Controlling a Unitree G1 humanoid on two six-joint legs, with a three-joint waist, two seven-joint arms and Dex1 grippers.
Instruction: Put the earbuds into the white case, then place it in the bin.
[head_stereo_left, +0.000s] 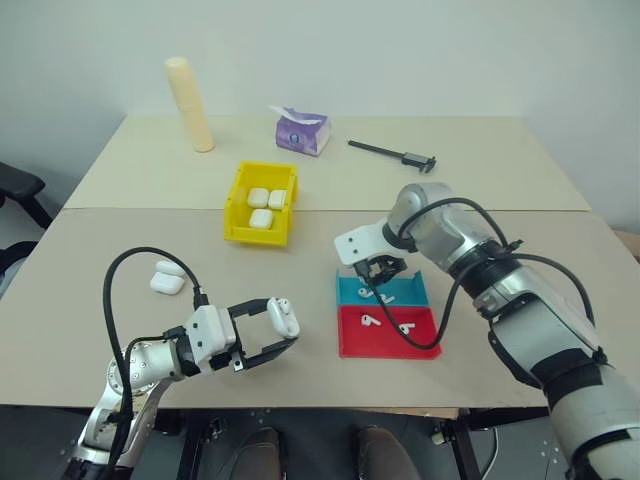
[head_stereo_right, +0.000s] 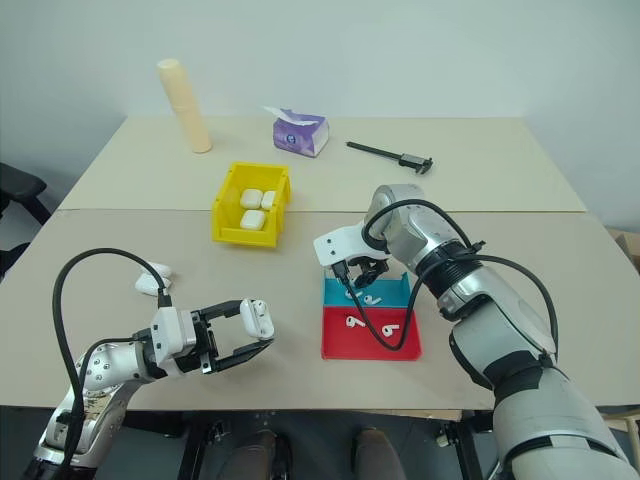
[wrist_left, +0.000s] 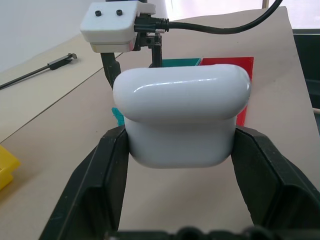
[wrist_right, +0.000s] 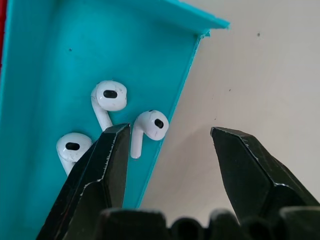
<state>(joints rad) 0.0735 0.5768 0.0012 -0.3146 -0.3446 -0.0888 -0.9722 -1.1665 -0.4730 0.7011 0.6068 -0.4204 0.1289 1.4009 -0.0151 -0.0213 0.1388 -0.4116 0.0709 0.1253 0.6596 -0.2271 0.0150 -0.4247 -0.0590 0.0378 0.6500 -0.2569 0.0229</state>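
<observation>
No legible text — nothing anywhere

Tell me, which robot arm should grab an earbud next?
The right. Its pincer is open and pointing down right over the earbuds in the teal tray. The left pincer is busy, shut on the white case.

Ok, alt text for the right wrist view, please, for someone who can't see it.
The right gripper, jaws open, hangs over the edge of the teal tray compartment, where three white earbuds lie by its wall, the beige table beside it.
</observation>
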